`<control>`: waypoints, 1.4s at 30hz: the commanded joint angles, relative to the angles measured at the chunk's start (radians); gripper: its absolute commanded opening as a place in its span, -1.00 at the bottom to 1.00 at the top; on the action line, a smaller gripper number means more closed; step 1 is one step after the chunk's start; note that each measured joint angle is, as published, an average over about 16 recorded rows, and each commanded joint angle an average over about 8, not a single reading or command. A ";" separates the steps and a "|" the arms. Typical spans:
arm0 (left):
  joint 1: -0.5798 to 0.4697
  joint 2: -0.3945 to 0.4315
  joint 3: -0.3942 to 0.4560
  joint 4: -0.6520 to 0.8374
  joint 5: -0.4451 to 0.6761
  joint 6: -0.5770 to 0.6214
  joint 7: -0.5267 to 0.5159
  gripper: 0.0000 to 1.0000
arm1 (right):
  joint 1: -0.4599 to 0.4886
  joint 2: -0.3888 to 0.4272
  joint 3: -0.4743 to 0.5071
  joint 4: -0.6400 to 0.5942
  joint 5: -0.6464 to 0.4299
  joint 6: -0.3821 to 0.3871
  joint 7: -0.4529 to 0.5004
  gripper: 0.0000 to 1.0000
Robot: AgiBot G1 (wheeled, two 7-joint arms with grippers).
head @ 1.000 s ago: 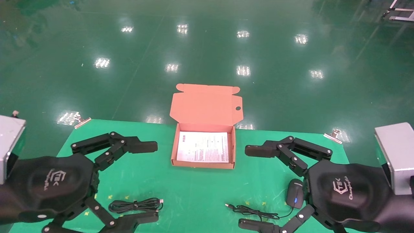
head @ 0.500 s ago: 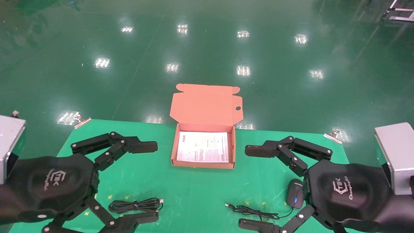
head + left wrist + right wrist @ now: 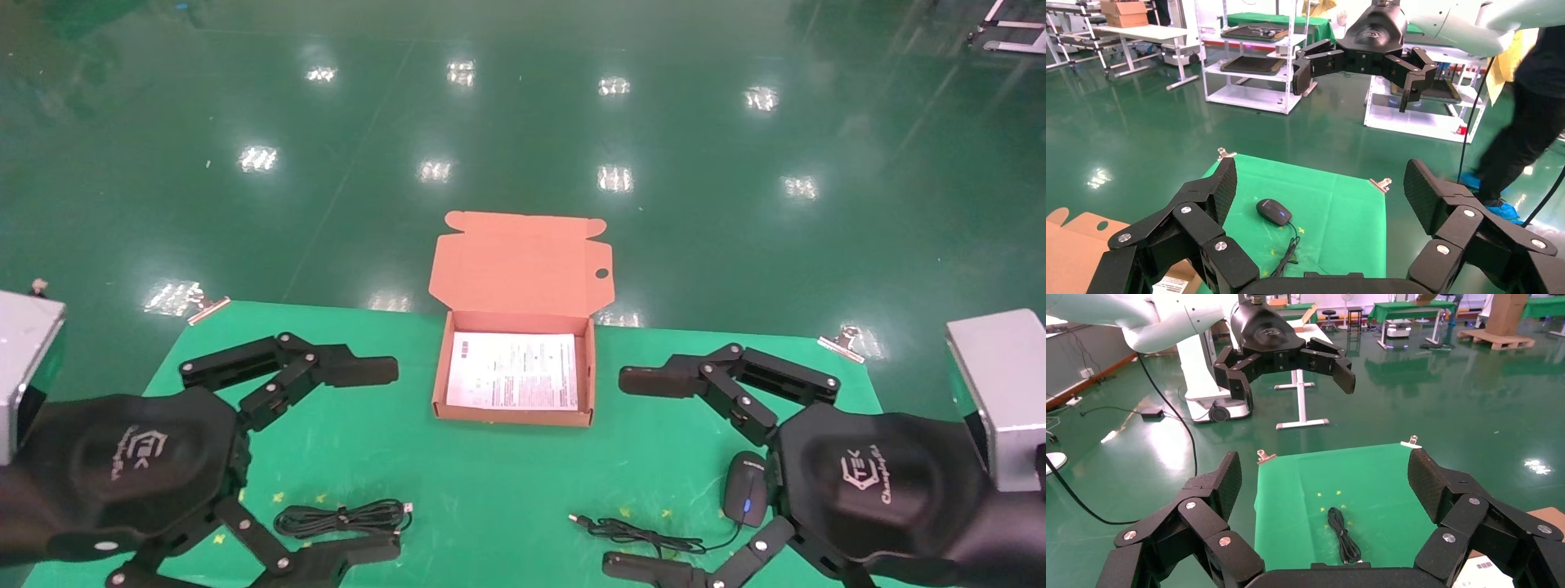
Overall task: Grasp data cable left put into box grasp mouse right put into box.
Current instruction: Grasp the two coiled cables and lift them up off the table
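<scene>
Our left gripper (image 3: 364,457) hangs above the left side of the green mat (image 3: 490,490) with its two fingers spread wide and nothing between them, and we judge it is held this way so that it can go down over the data cable (image 3: 341,518), which lies on the mat just under the gap between the fingers, near the front edge. Our right gripper (image 3: 645,474) mirrors it on the right side, also wide open and empty, and the mouse (image 3: 745,488) lies on the mat just beside its palm, partly under the linkage of the fingers. Both grippers point toward the middle, where the box (image 3: 441,384) stands open between them at the far side of the mat, its flap lid folded back and upright, so we think the way in from above is free for both arms. The data cable is thin and black, bundled in a short oblong coil, with a silver plug at the end that points to the centre. The mouse is small, black and oval with a blue wheel, and its loose black cord (image 3: 645,535) runs along the mat to the left and ends in a plug, well apart from the coil. Inside the box we see only a white printed sheet (image 3: 513,370), so by our judgement none of the two things is packed yet
</scene>
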 commanded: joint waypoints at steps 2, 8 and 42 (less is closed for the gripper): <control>0.000 0.000 0.000 0.000 0.000 0.000 0.000 1.00 | 0.000 0.000 0.000 0.000 0.000 0.000 0.000 1.00; 0.000 0.000 0.000 0.000 0.000 0.000 0.000 1.00 | 0.000 0.000 0.000 0.000 0.000 0.000 0.000 1.00; -0.333 0.300 0.463 0.139 0.991 -0.019 -0.056 1.00 | 0.408 -0.064 -0.468 -0.162 -0.720 -0.091 -0.153 1.00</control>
